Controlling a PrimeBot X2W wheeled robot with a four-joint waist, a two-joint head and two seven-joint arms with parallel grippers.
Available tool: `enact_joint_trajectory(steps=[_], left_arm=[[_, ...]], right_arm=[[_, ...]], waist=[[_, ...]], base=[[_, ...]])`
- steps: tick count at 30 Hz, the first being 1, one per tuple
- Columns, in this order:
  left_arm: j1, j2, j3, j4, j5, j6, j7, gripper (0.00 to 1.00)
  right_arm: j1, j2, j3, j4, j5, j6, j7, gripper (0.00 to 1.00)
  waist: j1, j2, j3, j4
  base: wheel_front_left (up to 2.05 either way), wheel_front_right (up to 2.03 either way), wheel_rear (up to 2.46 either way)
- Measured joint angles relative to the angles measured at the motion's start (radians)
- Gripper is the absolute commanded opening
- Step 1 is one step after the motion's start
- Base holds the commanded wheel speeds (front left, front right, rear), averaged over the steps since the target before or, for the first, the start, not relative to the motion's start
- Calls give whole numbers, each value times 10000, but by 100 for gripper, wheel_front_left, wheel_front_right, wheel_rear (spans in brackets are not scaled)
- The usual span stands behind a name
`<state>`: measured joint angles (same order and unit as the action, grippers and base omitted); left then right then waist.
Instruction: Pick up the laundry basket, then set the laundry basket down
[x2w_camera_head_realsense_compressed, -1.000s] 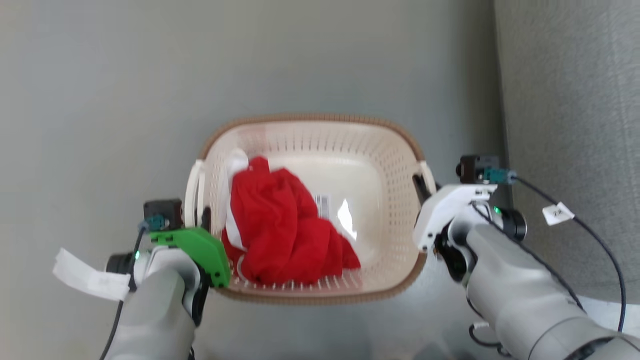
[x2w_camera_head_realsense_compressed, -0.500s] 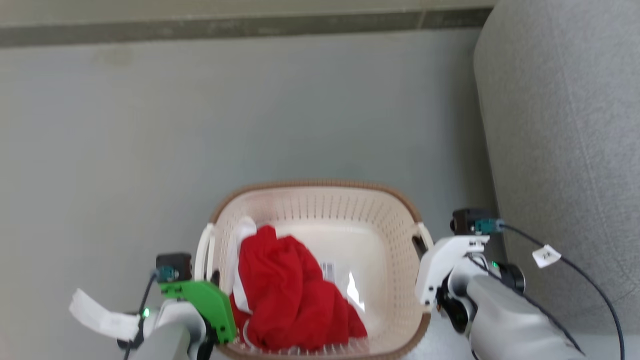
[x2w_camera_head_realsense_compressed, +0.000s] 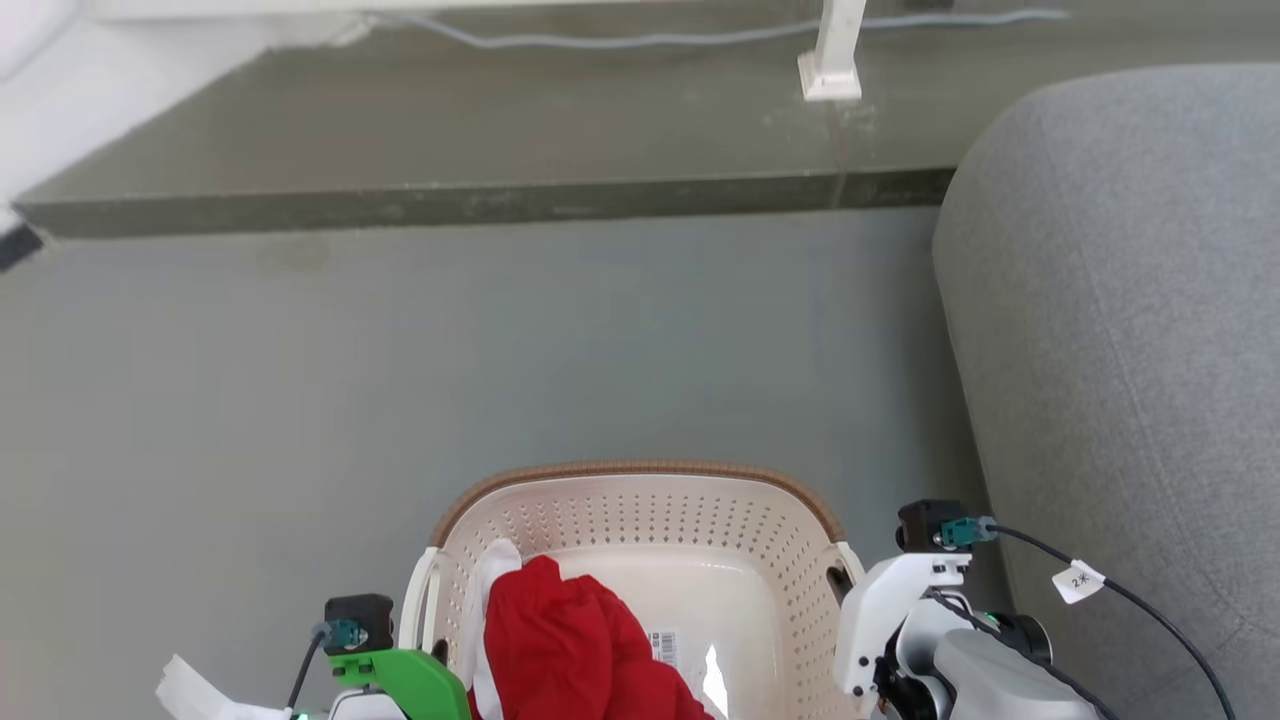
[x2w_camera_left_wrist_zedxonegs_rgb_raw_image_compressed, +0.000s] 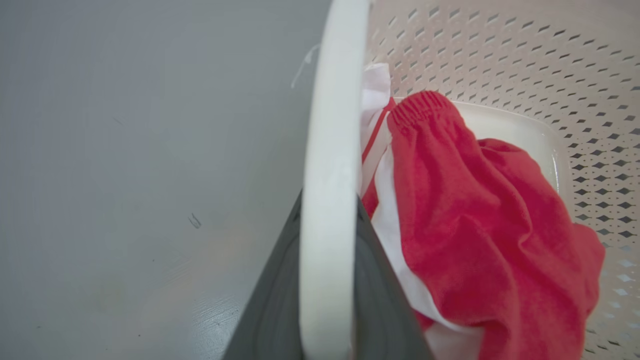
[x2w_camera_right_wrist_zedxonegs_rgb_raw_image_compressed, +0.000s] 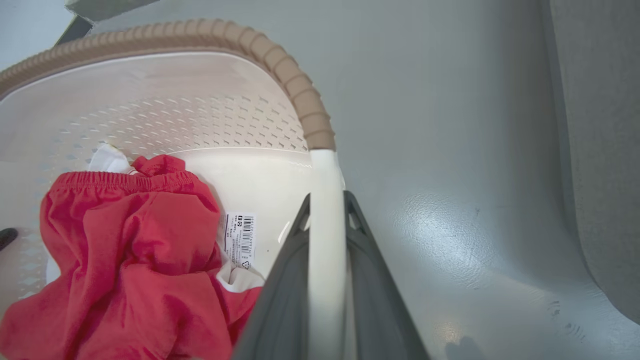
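A smooth grey painted floor (x2w_camera_head_realsense_compressed: 300, 400) lies under the work. Nearest you, your left tool (x2w_camera_left_wrist_zedxonegs_rgb_raw_image_compressed: 328, 200) has its two dark fingers clamped on the white loop handle (x2w_camera_left_wrist_zedxonegs_rgb_raw_image_compressed: 330, 125) at the left end of the cream-white perforated plastic laundry basket (x2w_camera_head_realsense_compressed: 640, 520). Your right tool (x2w_camera_right_wrist_zedxonegs_rgb_raw_image_compressed: 326, 196) is clamped the same way on the white loop handle (x2w_camera_right_wrist_zedxonegs_rgb_raw_image_compressed: 325, 170) at the right end.

That is the relation your next move turns on. The basket sits between the tools with its long axis running left to right, and neither arm is the nearer one. You hold it by both ends, so I judge that you should lower both tools together and level. Otherwise one end dips and the load slides. The pictures do not show whether the base is off the floor.

A crumpled red fabric garment (x2w_camera_head_realsense_compressed: 570, 650) lies heaped against the left wall of the basket, with a white cloth (x2w_camera_head_realsense_compressed: 497, 570) beside it. A barcode sticker (x2w_camera_right_wrist_zedxonegs_rgb_raw_image_compressed: 239, 240) shows on the bare right half of the bottom. The brown woven-look rim trim (x2w_camera_head_realsense_compressed: 640, 467) curves round the far side.

Beyond it is open floor. A grey upholstered sofa (x2w_camera_head_realsense_compressed: 1120, 350) stands close on your right. Farther off are a dark olive raised ledge (x2w_camera_head_realsense_compressed: 450, 200), a white post (x2w_camera_head_realsense_compressed: 830, 60) and a pale cable (x2w_camera_head_realsense_compressed: 600, 40).
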<state>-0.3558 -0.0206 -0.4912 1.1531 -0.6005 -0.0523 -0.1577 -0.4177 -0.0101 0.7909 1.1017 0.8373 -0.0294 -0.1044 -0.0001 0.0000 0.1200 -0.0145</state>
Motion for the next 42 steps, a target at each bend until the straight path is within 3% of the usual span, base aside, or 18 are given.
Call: enact_joint_trajectory(steps=[9, 42], left_arm=[[128, 56, -291, -174, -186, 180, 88, 0], [130, 130, -991, -564, -861, 767, 130, 0]], right_arm=[[8, -56, 255, -146, 180, -180, 88, 0], [-84, -186, 878, -322, 849, -520, -6, 0]], waist=[[0, 0, -411, 45], [0, 0, 58, 45]], base=[[0, 0, 0], [0, 0, 0]])
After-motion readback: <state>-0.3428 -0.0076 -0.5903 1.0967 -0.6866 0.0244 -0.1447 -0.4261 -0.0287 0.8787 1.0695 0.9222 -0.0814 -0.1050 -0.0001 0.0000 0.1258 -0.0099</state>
